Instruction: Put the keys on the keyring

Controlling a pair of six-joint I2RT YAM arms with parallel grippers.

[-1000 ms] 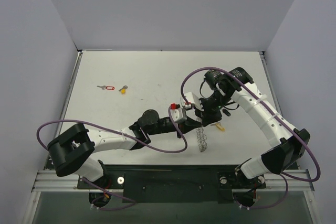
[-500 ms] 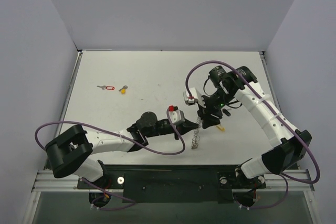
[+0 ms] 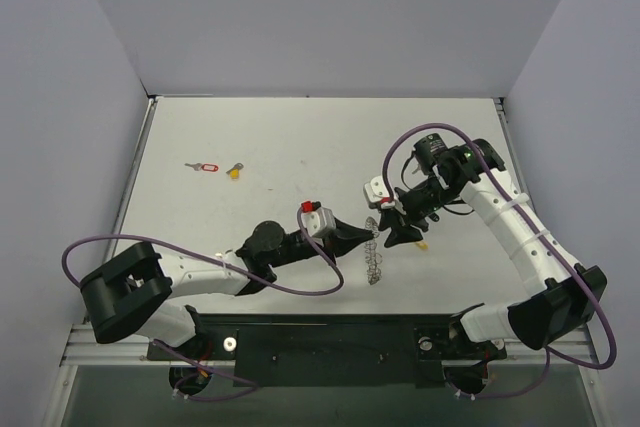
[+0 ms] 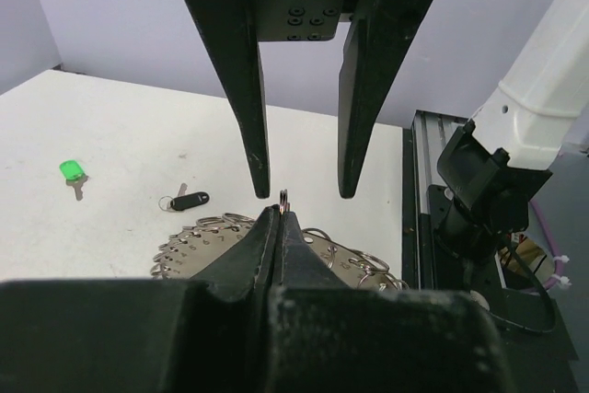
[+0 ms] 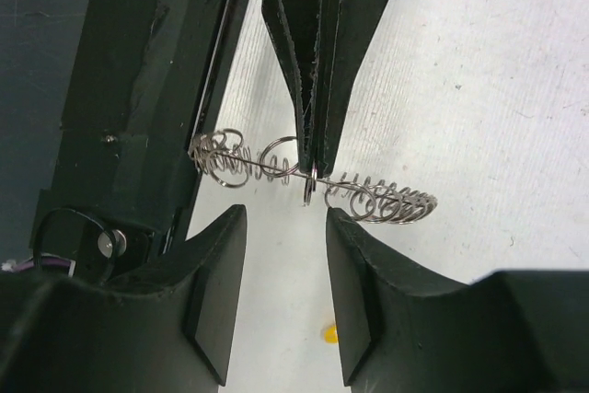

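Near the middle of the top view, the left gripper (image 3: 370,237) is fully closed and pinches the wire of the keyring (image 3: 375,259), which shows edge-on just below its tips. The right gripper (image 3: 402,235) is about half open close beside it, with one finger on each side of the left tips, and holds nothing. A red-tagged key (image 3: 207,167) and a yellow key (image 3: 234,172) lie toward the upper left. The left wrist view shows a green key (image 4: 71,170) and a black key (image 4: 189,200) at its left.
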